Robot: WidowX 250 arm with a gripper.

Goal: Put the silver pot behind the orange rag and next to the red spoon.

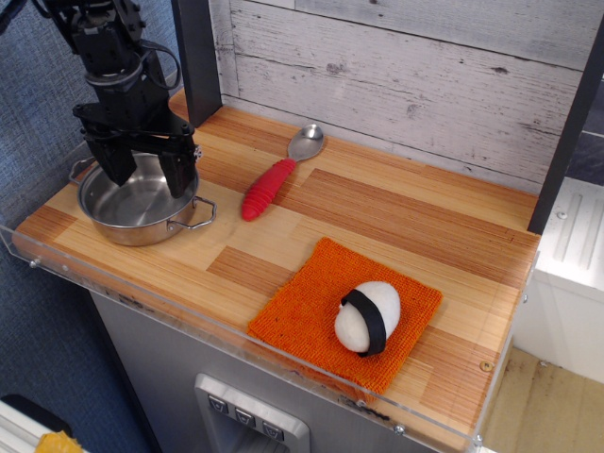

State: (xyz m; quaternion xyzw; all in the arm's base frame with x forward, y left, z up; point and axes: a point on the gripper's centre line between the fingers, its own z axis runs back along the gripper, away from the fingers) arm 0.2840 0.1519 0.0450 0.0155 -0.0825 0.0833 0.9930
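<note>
I have the gripper (pixel 148 176) over the silver pot (pixel 142 200) at the far left of the counter, its two black fingers (pixel 177 174) spread wide apart and pointing straight down. The left finger hangs over the back-left part of the pot and the right finger comes down at the pot's right rim; I cannot tell from this view whether either tip touches the metal. Nothing is clamped between them. The arm (pixel 106 52) rises from the gripper toward the top left corner, in front of a dark upright post (pixel 195 57).

The pot sits upright on the wooden counter (pixel 396 222), near the front left corner, with one wire handle sticking out to the left and the other toward the front right. Its inside looks bare and shiny.

Just to the right of the pot, apart from it, the red spoon (pixel 275 179) lies diagonally, red ribbed handle toward the front and silver bowl toward the plank wall (pixel 415 75).

Well to the right and nearer the front edge lies the orange rag (pixel 307 307), turned like a diamond. A white rice ball (pixel 367 317) with a black band rests on its right half. A clear plastic lip (pixel 236 332) runs along the counter's front edge.
</note>
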